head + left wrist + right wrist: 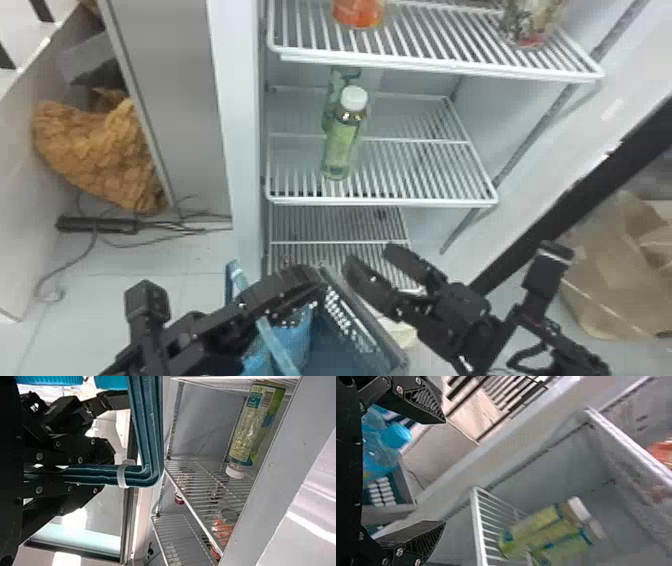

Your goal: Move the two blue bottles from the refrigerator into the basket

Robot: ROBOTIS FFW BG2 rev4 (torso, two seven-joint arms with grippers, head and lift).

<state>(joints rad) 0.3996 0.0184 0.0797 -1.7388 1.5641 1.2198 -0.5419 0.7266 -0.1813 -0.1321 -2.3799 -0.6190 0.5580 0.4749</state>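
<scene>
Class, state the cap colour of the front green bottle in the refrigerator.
The cap is white; the head view shows it best.

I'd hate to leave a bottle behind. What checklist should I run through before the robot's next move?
1. Both blue bottles in the basket: ok, two blue caps show.
2. Left fingers closed on the basket handle: ok.
3. Right gripper holding nothing: ok, fingers apart.
4. Bottles on the middle shelf aren't blue: ok, green ones.
5. Basket clear of the refrigerator: cannot tell.
</scene>
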